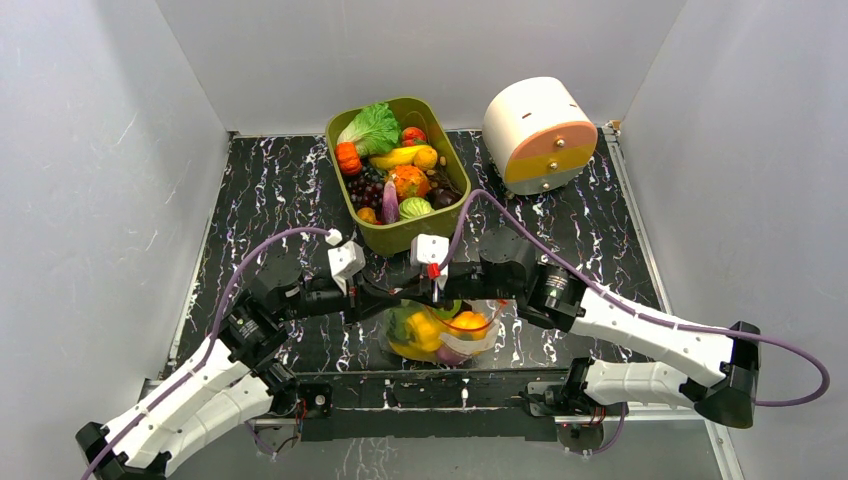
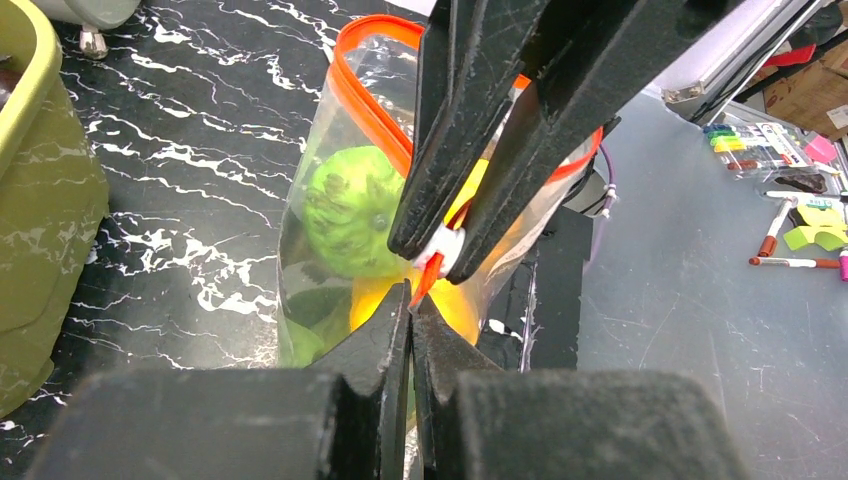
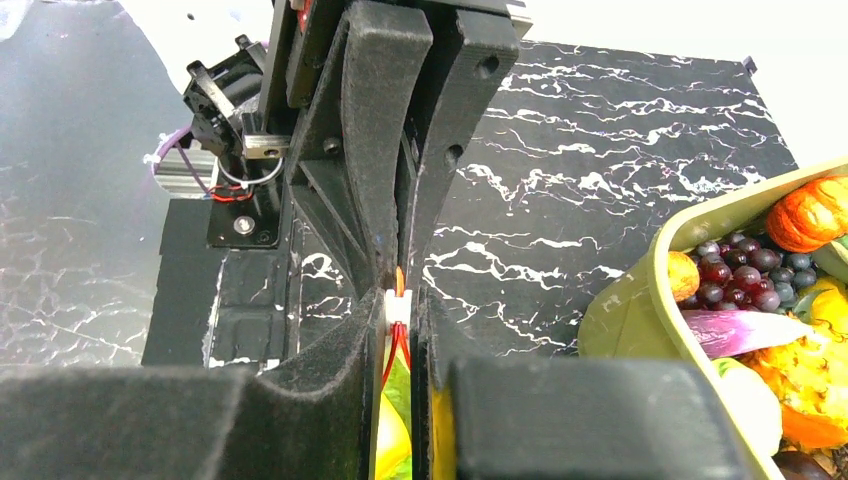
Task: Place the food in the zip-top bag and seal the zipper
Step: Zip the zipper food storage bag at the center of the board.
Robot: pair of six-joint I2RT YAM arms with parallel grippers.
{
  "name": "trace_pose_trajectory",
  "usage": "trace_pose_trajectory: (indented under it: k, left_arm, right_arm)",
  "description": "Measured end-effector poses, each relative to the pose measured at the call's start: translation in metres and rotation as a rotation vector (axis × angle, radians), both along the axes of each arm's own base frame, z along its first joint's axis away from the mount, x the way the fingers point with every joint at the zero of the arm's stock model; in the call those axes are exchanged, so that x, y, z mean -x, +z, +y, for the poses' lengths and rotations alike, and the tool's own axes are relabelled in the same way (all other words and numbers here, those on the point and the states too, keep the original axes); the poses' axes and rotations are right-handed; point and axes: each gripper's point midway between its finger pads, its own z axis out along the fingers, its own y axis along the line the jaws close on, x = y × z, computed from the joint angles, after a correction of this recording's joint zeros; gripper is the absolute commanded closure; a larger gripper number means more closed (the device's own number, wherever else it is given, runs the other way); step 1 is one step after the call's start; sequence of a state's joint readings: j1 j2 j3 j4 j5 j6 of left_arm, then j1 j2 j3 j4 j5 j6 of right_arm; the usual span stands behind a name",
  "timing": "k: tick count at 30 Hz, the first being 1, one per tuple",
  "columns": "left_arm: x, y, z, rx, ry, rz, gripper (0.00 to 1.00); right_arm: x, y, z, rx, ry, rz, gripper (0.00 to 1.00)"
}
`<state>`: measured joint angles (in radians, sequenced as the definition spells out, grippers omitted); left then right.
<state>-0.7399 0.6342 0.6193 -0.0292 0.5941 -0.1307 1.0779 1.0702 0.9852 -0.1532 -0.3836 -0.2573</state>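
Top external view: the two arms meet nose to nose over the zip-top bag (image 1: 478, 345), which lies on the black marbled table (image 1: 260, 190) just in front of the arm bases, near an olive-green tub (image 1: 395, 235) heaped with toy produce. Up close, the left gripper (image 2: 412, 295) has its fingers pressed together on the red-orange zipper (image 2: 370, 110). The right gripper (image 2: 440, 248) faces it, tips almost touching, pinched on the small white slider (image 2: 446, 243) riding that strip. Through the clear plastic I can make out a lumpy green toy fruit (image 2: 350, 210) and a yellow piece (image 2: 375, 300) beneath it. A white drum (image 1: 540, 135) with an orange drawer front sits at the far right.
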Motion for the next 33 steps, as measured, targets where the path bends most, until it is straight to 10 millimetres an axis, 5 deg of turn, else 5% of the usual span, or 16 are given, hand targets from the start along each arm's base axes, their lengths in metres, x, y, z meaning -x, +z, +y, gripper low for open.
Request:
trace_pose_trajectory:
  k: [12, 15, 19, 30, 33]
  left_arm:
    - [0.003, 0.003, 0.002, 0.01, -0.002, -0.011, 0.99]
    - [0.003, 0.003, 0.002, 0.012, 0.0, -0.012, 0.79]
    - [0.002, 0.004, 0.002, 0.016, 0.005, -0.008, 0.7]
    - [-0.003, -0.004, -0.007, -0.01, -0.015, 0.032, 0.6]
    - [-0.004, -0.002, -0.008, -0.001, -0.015, 0.033, 0.67]
  right_arm:
    - [-0.001, -0.006, -0.009, 0.039, -0.027, 0.007, 1.0]
    - [0.0, -0.004, -0.01, 0.032, -0.024, 0.006, 1.0]
    - [0.003, -0.006, -0.011, 0.04, -0.015, 0.015, 1.0]
    - [0.008, -0.006, -0.01, 0.037, 0.011, 0.024, 1.0]
    - [0.009, -0.006, -0.01, 0.037, 0.015, 0.028, 1.0]
